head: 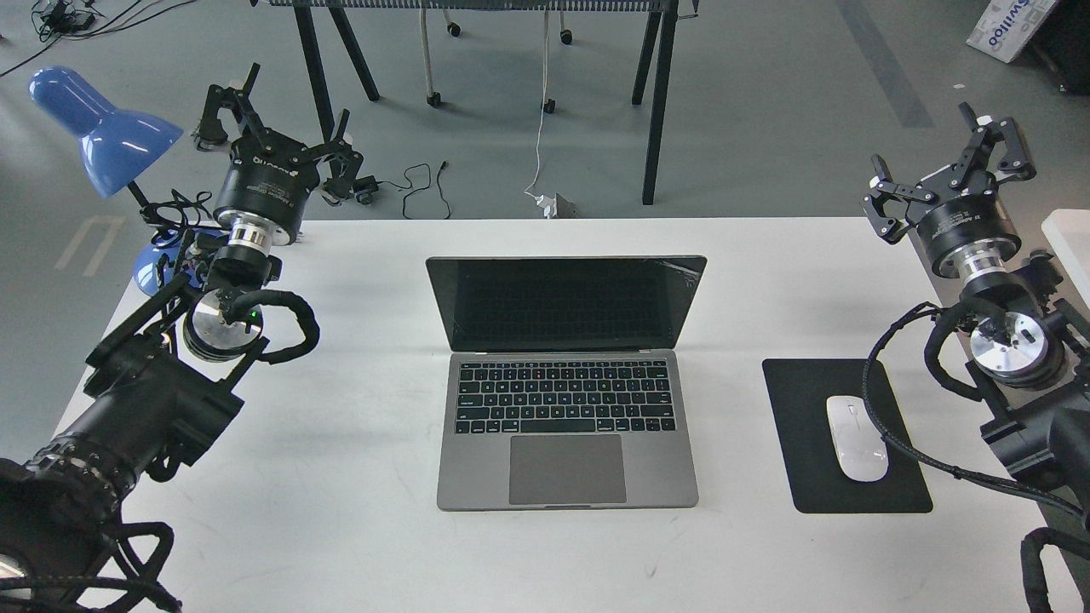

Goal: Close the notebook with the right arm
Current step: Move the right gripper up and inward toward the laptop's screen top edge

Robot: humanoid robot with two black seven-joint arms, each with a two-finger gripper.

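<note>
- The slim space-grey metal notebook [566, 383] lies open at the middle of the white desk [358, 528], its black screen tilted back toward 12 o'clock and its black keyboard and large grey trackpad facing 6 o'clock
- The black right arm [1005, 340] with silver wrist joints stands at 3 o'clock of the notebook, well apart from it, above the desk's right edge
- The right claw [949, 174] has its fingers spread wide and holds nothing
- The black left arm [204, 340] comes in at 9 o'clock; the left claw [277, 128] is also spread open and empty, out past the desk's far edge
- A black rectangular mouse pad [796, 434] at 3 o'clock of the notebook carries a white oval mouse [856, 438]
- A glossy blue desk lamp [98, 128] stands at the 10 o'clock corner, just beside the left arm
</note>
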